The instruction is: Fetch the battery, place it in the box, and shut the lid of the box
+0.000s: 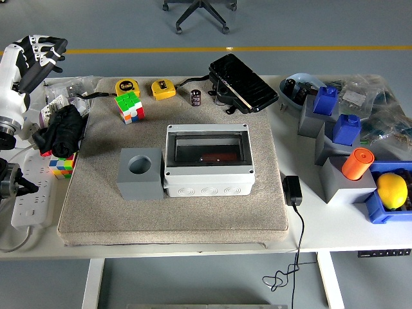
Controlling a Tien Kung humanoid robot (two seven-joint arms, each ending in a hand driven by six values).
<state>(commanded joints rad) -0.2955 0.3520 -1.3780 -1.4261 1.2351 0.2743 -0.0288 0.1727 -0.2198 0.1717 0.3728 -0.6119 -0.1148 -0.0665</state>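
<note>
Left hand (35,55): I saw it raised at the counter's (193,238) far-left edge, fingers loose, grasping nothing
Battery (196,98): stood upright on the mat behind the box (207,159)
Box lid: shut

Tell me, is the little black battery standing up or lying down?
Standing upright: the battery rests on its end on the mat, apart from the box.
</note>
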